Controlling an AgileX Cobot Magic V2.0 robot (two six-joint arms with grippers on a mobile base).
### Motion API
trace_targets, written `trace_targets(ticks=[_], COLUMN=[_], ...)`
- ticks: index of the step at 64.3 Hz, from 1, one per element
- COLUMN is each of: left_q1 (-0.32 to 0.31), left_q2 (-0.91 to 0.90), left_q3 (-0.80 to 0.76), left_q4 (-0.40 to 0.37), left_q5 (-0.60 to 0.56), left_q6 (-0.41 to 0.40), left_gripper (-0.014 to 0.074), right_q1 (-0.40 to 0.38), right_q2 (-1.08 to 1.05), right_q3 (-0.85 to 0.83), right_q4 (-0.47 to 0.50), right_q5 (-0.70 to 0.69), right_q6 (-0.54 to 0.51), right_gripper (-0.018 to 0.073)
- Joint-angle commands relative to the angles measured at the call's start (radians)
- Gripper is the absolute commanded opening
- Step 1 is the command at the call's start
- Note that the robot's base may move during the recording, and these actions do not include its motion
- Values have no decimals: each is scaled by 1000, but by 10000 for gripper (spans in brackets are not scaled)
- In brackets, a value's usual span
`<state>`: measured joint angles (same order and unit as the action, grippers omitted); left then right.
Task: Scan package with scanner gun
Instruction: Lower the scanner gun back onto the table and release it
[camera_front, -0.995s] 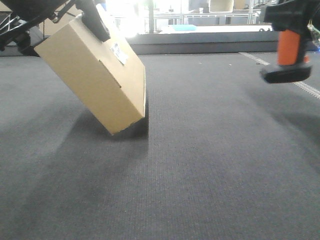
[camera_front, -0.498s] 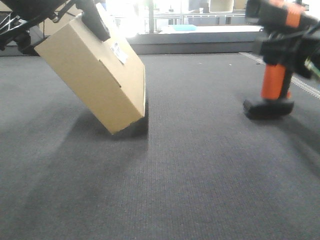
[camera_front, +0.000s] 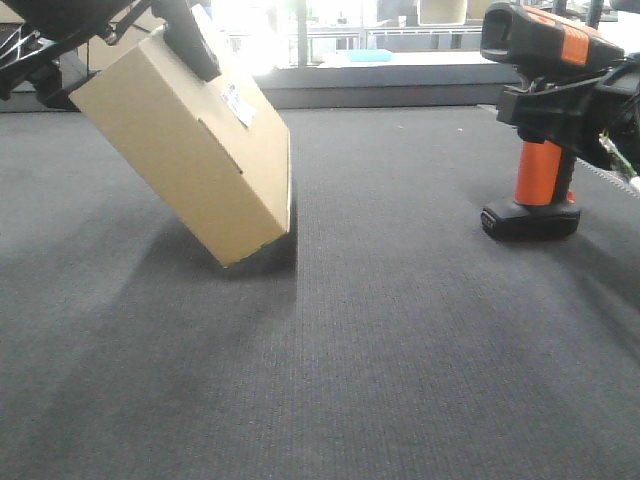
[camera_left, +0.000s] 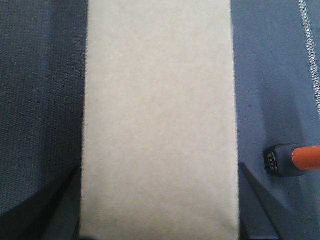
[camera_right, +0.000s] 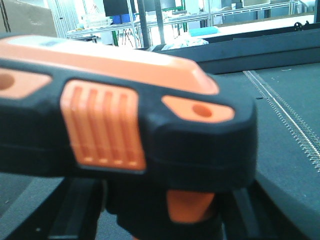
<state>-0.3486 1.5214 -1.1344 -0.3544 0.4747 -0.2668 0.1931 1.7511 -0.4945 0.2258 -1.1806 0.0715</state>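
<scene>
Dark grey carpet (camera_front: 400, 340) is seen under everything. At the upper left, the left gripper (camera_front: 125, 70) is clamped on the package (camera_front: 200, 165), which is held tilted with its lower corner touching the carpet. At the right edge, the right gripper (camera_front: 545, 105) is closed around the scanner gun (camera_front: 543, 172), which is stood upright with its base on the carpet, well apart from the package.

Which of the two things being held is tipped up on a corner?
The package, the tan cardboard box: it leans with one lower corner on the carpet. The scanner gun stands upright, handle pointing straight down.
</scene>
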Motion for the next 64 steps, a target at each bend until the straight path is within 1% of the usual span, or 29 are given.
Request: trace_targets(ticks=[1, 5, 7, 10, 19, 25, 46, 64], left_q1=[-6, -6, -6, -6, -6, -6, -6, -6], left_q2=[-3, -3, -3, -3, -3, -3, -3, -3], left_q3=[-4, -4, -4, -4, -4, -4, -4, -4], left_q4=[0, 0, 0, 0, 0, 0, 0, 0], left_q5=[-23, -23, -23, -23, -23, -23, -23, -23], left_q6=[-7, -7, -7, -7, -7, -7, -7, -7], left_gripper=[-57, -57, -57, -57, -57, -57, -57, -57], right_q1=[-3, -3, -3, -3, -3, -3, -3, -3], right_q2=[-2, -5, -6, -6, -6, -7, -40, -69], right_q3=[-6, -6, -6, -6, -6, -6, 14, 105], right_q4=[-23, -21, -21, -16, -14, -14, 7, 7], right_q5=[-40, -40, -40, -40, -40, -40, -40, -40], right_q6=[8, 8, 8, 8, 8, 8, 8, 6], right_gripper=[196, 198, 216, 256, 421, 477, 482, 482])
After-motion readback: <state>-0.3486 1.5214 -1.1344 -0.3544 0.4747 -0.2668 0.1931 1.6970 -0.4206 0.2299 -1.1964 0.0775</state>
